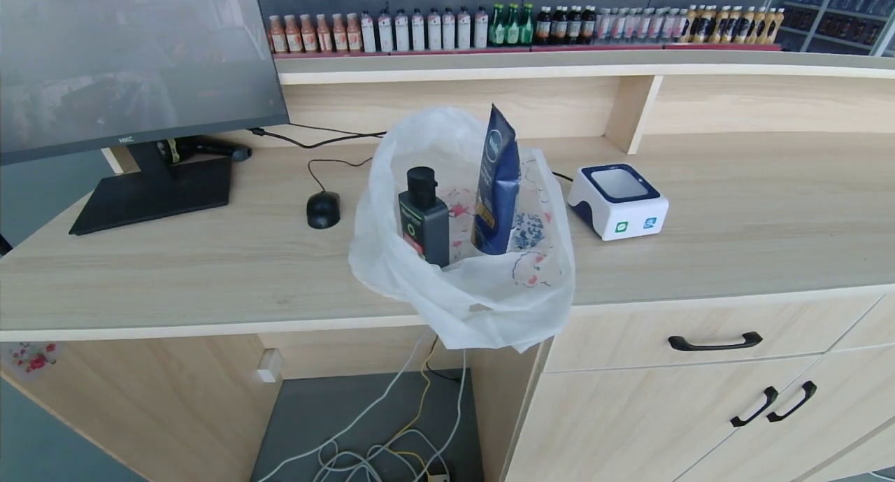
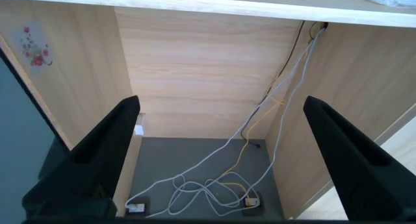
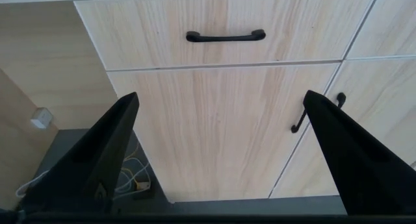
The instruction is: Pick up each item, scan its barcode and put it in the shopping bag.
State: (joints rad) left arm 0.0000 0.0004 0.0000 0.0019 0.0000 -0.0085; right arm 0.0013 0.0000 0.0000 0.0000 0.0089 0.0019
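A translucent white shopping bag (image 1: 489, 296) stands open on the wooden counter, its front sagging over the counter's edge. Inside it stand a dark grey bottle (image 1: 424, 220) with a black cap and a tall dark blue pouch (image 1: 496, 185). To the bag's right sits the white and navy barcode scanner (image 1: 617, 201). My left gripper (image 2: 221, 152) hangs open below the counter, facing the recess with the cables. My right gripper (image 3: 221, 152) is open too, low in front of the drawer fronts. Neither holds anything.
A monitor (image 1: 133, 62) on a black stand, a handheld scanner (image 1: 203, 148) and a black mouse (image 1: 323, 209) occupy the counter's left. Bottles (image 1: 524, 27) line the shelf behind. Below are drawers with black handles (image 1: 713, 343) and loose cables (image 1: 391, 454) on the floor.
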